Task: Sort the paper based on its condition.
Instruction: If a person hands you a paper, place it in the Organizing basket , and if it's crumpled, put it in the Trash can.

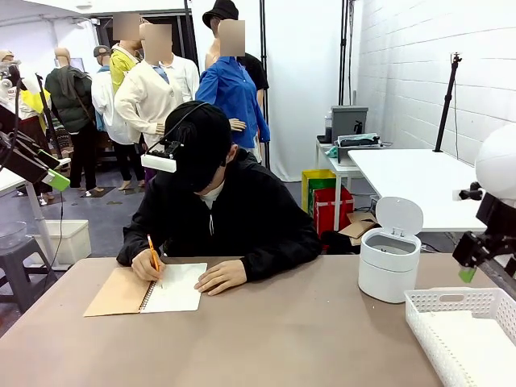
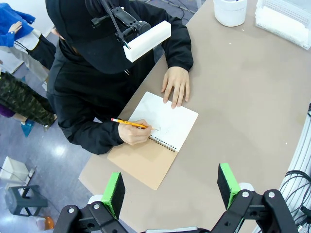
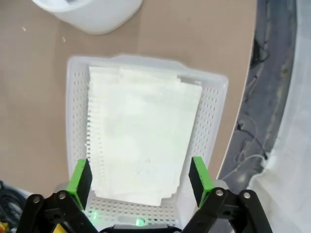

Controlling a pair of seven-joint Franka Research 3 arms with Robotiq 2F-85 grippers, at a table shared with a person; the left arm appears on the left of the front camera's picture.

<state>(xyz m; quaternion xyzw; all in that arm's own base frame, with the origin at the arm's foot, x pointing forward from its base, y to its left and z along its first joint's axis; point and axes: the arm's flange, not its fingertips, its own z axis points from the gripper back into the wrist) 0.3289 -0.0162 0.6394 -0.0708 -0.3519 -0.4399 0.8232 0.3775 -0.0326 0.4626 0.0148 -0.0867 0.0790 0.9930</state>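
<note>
Paper (image 3: 143,141) lies flat in the white basket (image 3: 214,116), smooth sheets stacked one on another, with torn holes down the edge at 9 o'clock. Our right gripper (image 3: 141,177) hangs right above them with its green pads (image 3: 80,175) spread wide and nothing between them, so it is let go. We think the smooth sheet is now where it belongs. To do this step well, we should lift straight up, so the pads do not catch a sheet or bump the basket wall.

At 12 o'clock from the basket stands the white bin (image 1: 389,262) with its lid up. That looks like the place for crumpled paper.

Across the table the person's hand (image 2: 132,133) writes with a pencil (image 2: 131,124) in the notebook (image 2: 158,138). Our left gripper (image 2: 170,187) waits above it, pads wide apart and holding nothing. We should keep it high and away from the hand until a new sheet is free
</note>
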